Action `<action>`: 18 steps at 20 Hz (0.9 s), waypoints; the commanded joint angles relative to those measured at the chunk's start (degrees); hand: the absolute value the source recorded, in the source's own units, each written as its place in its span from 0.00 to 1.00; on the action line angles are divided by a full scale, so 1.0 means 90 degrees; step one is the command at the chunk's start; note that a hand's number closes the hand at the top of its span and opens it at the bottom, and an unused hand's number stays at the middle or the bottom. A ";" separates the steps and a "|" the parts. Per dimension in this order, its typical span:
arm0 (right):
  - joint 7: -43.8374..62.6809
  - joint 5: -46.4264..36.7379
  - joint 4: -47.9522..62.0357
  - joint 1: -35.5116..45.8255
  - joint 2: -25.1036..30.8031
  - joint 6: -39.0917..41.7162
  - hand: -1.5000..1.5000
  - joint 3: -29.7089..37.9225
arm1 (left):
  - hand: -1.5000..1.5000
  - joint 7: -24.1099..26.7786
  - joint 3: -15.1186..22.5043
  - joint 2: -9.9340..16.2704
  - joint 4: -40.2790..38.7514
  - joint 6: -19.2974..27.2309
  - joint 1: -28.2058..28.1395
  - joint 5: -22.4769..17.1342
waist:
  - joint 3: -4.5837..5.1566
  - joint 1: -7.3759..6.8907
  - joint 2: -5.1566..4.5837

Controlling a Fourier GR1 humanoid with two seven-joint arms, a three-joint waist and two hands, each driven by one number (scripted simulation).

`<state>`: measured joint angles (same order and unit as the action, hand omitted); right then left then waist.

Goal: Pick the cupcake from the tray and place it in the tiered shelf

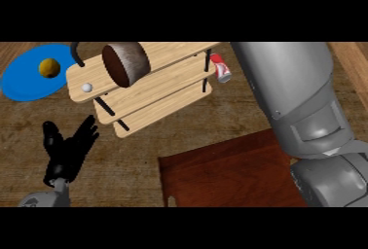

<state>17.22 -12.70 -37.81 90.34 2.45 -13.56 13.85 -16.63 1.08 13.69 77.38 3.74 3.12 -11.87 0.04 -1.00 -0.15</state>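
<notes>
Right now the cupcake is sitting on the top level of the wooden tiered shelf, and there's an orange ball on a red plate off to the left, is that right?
Not quite: the plate is blue, not red. The head view shows the orange ball lying on that blue plate left of the wooden tiered shelf, and the cupcake is on the shelf's top level, as you said.

On the wooden counter (208,121) are placed a tiered shelf (155,87), a blue plate (25,80) and a brown tray (230,175)
</notes>
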 commanded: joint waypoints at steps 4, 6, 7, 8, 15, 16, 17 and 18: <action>0.0337 -0.0103 0.0152 0.0145 0.1008 -0.0593 0.00 0.0400 | 0.50 0.0200 0.0036 -0.0176 0.0014 -0.0041 -0.0239 0.0004 | 0.0002 0.0015 -0.0005; 0.0390 0.0042 -0.0017 -0.0175 0.1005 -0.0867 0.00 0.0588 | 0.50 0.0193 -0.0233 0.0164 -0.0178 -0.0260 -0.0004 -0.0088 | 0.0000 0.0081 0.0007; 0.0224 0.0074 0.0282 -0.0115 0.1394 -0.0701 0.00 0.0734 | 0.50 -0.0058 -0.0100 0.0075 0.0077 -0.0160 -0.0087 -0.0058 | -0.0002 -0.0008 -0.0022; 0.0276 0.0241 -0.0053 -0.0410 0.1523 -0.0456 0.00 0.0794 | 0.50 -0.0173 -0.0057 0.0041 0.0253 -0.0039 -0.0082 0.0001 | -0.0008 0.0082 0.0020; -0.0140 0.0939 0.0182 -0.0970 0.2473 0.0959 0.00 0.1259 | 0.50 0.0028 -0.0191 0.0079 -0.0015 -0.0059 0.0090 0.0110 | -0.0007 0.0045 -0.0011; 0.0016 0.0907 0.0227 -0.0766 0.2447 0.0860 0.00 0.1190 | 0.50 0.0039 -0.0145 0.0040 0.0006 -0.0227 -0.0167 0.0030 | -0.0004 0.0016 -0.0004; 0.0103 0.1065 -0.0283 -0.1158 0.2463 0.1057 0.00 0.1215 | 0.50 0.0585 -0.0216 0.0026 -0.0118 -0.0376 -0.0549 0.0006 | -0.0004 0.0098 0.0033; -0.0092 0.1081 -0.0203 -0.1276 0.2663 0.1276 0.00 0.1228 | 0.50 0.0339 -0.0205 -0.0108 -0.0533 -0.0118 0.0100 0.0136 | -0.0003 0.0133 0.0007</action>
